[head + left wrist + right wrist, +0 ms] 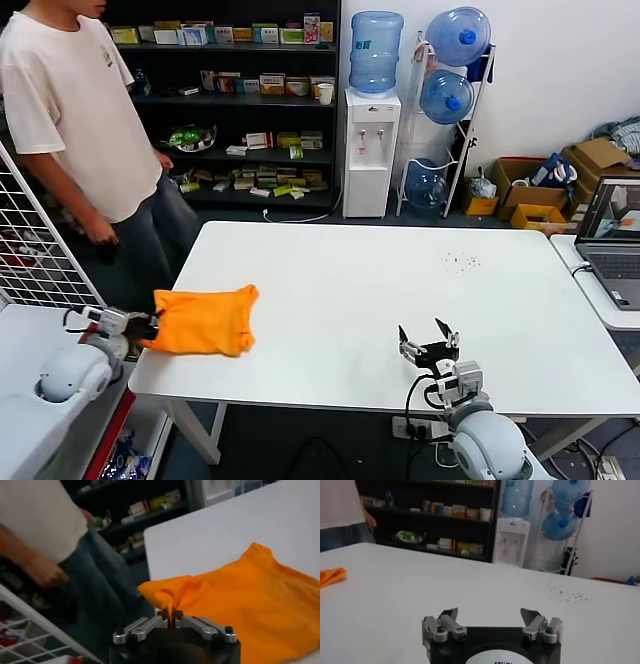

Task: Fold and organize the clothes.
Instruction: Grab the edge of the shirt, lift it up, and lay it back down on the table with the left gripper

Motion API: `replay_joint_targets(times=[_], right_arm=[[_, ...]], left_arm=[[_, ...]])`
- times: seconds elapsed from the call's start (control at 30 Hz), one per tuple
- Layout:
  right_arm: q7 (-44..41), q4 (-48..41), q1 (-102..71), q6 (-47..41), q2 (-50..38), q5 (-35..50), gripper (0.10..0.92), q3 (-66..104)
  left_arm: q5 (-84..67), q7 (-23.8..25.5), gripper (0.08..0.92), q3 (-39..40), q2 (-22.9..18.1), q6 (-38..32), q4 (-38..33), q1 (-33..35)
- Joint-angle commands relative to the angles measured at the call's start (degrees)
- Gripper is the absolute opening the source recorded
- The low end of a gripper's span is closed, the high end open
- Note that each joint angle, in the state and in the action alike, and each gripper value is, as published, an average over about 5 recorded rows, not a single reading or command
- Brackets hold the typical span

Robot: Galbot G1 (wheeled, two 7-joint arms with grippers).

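Note:
The orange T-shirt (203, 319) lies bunched and folded at the left front corner of the white table (380, 300). My left gripper (148, 328) is at the table's left edge, shut on the shirt's near corner. In the left wrist view a pinch of orange fabric (172, 600) rises between the closed jaws of the left gripper (170, 617), and the rest of the shirt (250, 600) spreads across the table. My right gripper (428, 340) hovers over the table's front right, open and holding nothing (489, 615). A tip of the shirt (331, 576) shows far off in the right wrist view.
A person in a white T-shirt (75, 110) stands close beside the table's left edge. A white wire rack (35, 250) is at the far left. A laptop (612, 240) sits on a side table to the right. Small dark specks (462, 263) dot the table.

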Motion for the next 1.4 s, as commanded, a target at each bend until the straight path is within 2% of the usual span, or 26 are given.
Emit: replay_joint_targets(times=[0.03, 0.23, 0.37, 0.47, 0.53, 0.7, 0.8, 0.93, 1.1, 1.27, 1.4], right_arm=[[-0.1, 0.2, 1.2, 0.1, 0.3, 0.0, 0.823, -1.4], [-0.4, 0.0, 1.0, 0.6, 0.6, -0.1, 0.823, -1.2], [-0.5, -0.3, 0.6, 0.9, 0.8, -0.2, 0.823, -0.9], [-0.6, -0.4, 0.3, 1.1, 1.1, -0.6, 0.823, -0.8], [-0.6, -0.4, 0.1, 1.1, 1.3, -1.0, 0.823, -0.8], [-0.5, 0.0, -1.0, 1.0, 1.2, -2.3, 0.823, -0.6], [-0.4, 0.5, -1.9, 1.0, 1.0, -3.0, 0.823, 0.0], [-0.5, 1.2, -3.3, 1.1, 1.1, -3.9, 0.823, 0.7], [-0.8, 1.7, -4.9, 1.8, 1.2, -5.5, 0.823, 1.4], [-1.1, 1.5, -5.6, 2.3, 0.9, -6.1, 0.823, 1.8], [-1.4, 1.0, -5.1, 3.1, 0.3, -6.0, 0.823, 1.7]], left_arm=[[17.4, 2.2, 0.127, -3.6, 13.4, -3.9, 3.5, -1.0], [16.6, 2.3, 0.127, -2.3, 18.4, -3.9, 2.1, -2.9], [15.2, 2.3, 0.127, -1.3, 19.4, -3.6, 1.4, -3.8], [11.9, 1.9, 0.127, -0.6, 18.5, -2.7, 0.4, -4.2], [9.2, 1.3, 0.127, -0.2, 16.5, -1.8, -0.8, -3.7], [3.2, -1.1, 0.127, 1.0, 8.0, 0.5, -3.1, -2.4], [-2.7, -4.3, 0.127, 1.9, 3.8, 2.1, -3.7, -2.4], [-11.2, -10.9, 0.127, 3.0, 0.7, 4.0, -6.8, -2.7], [-18.8, -18.1, 0.127, 3.4, -1.6, 5.8, -14.8, -2.5], [-24.4, -22.1, 0.127, 4.3, -4.2, 6.5, -19.9, -1.2], [-24.9, -24.1, 0.127, 5.9, -9.3, 6.1, -20.1, -0.5]])
